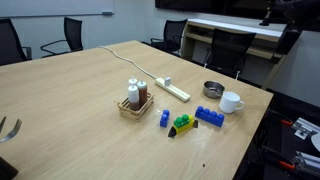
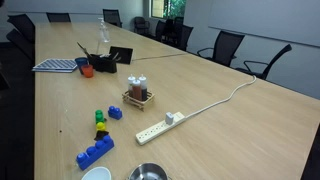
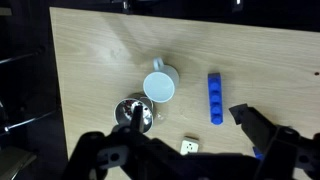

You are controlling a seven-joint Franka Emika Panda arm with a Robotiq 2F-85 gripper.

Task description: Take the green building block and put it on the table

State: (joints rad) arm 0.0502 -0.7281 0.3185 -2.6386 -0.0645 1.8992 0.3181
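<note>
The green building block (image 1: 186, 121) sits atop a yellow brick (image 1: 181, 128) on the worktop (image 1: 80, 90), left of the white mug (image 1: 230, 102), the long blue brick (image 1: 209, 116) between them. The gripper (image 3: 188, 125) hangs spread wide and empty above the mug, so this looks like the approach. Next it must shift over that block and descend.

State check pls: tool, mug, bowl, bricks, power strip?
tool: open, empty, above the table
white mug: upright, empty
metal bowl: upright, beside the mug
green building block: against the yellow brick, not gripped
long blue brick: flat on the table
power strip: flat, cord trailing away
</note>
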